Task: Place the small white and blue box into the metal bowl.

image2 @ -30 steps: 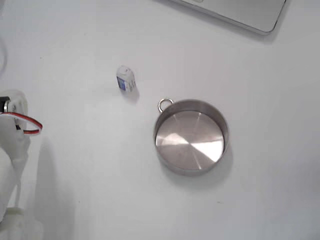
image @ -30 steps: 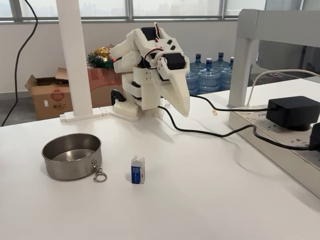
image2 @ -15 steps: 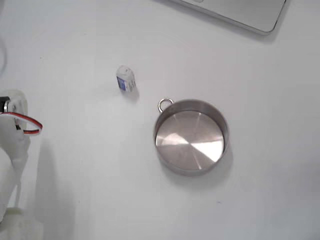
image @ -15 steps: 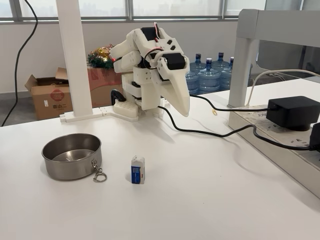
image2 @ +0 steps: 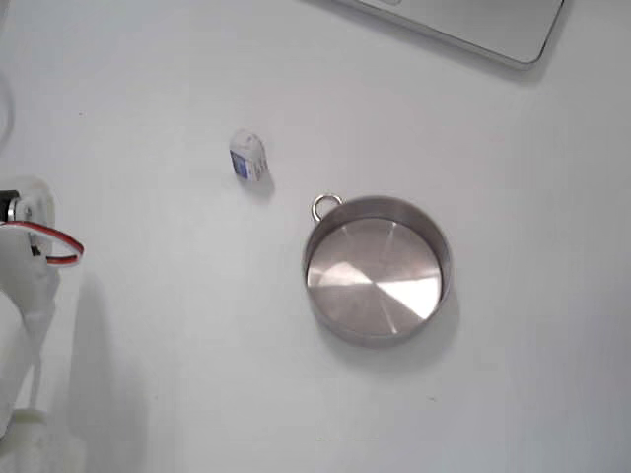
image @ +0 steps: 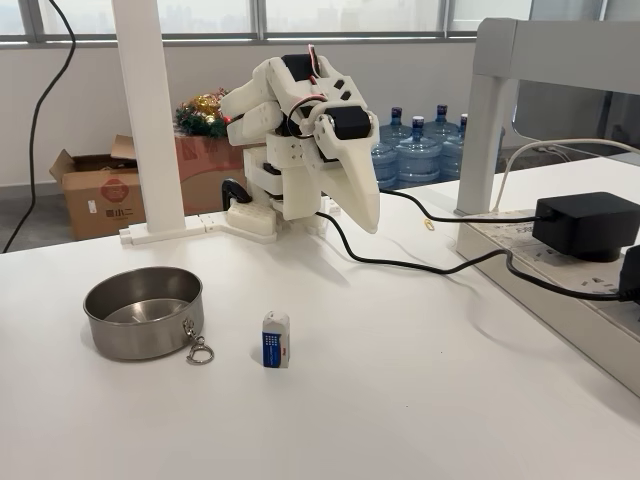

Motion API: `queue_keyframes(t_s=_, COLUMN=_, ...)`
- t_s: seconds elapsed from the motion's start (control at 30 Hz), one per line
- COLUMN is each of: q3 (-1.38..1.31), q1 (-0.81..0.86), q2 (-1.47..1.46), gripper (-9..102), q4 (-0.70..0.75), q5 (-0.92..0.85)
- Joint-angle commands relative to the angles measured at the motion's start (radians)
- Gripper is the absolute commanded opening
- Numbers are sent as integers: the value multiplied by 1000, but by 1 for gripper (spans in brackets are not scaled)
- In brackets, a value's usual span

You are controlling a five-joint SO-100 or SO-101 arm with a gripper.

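The small white and blue box stands upright on the white table, its blue face toward the camera; from above the box lies up and left of the bowl. The metal bowl sits empty to the box's left, a ring clip hanging off its rim; seen from above, the bowl has that ring at its upper left. The white arm is folded up at the table's back, and its gripper points down, shut, well above and behind the box, holding nothing.
A black cable runs across the table from the arm's base to a black power adapter on the right. A white post stands behind the bowl. A laptop corner lies at the top of the downward-looking view.
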Motion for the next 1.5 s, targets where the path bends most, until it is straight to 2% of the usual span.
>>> queue_keyframes(t_s=0.0, q3=49, q1=-5, q2=17, gripper=-5, q4=3, q5=8)
queue_keyframes(t_s=0.63, q3=48, q1=15, q2=17, gripper=-5, q4=5, q5=0)
queue_keyframes(t_s=0.8, q3=49, q1=130, q2=12, gripper=-5, q4=-80, q5=25)
queue_keyframes(t_s=0.87, q3=51, q1=166, q2=12, gripper=-5, q4=-115, q5=114)
queue_keyframes(t_s=1.13, q3=51, q1=281, q2=12, gripper=-5, q4=-244, q5=709)
queue_keyframes(t_s=1.47, q3=51, q1=463, q2=12, gripper=-5, q4=-268, q5=1212)
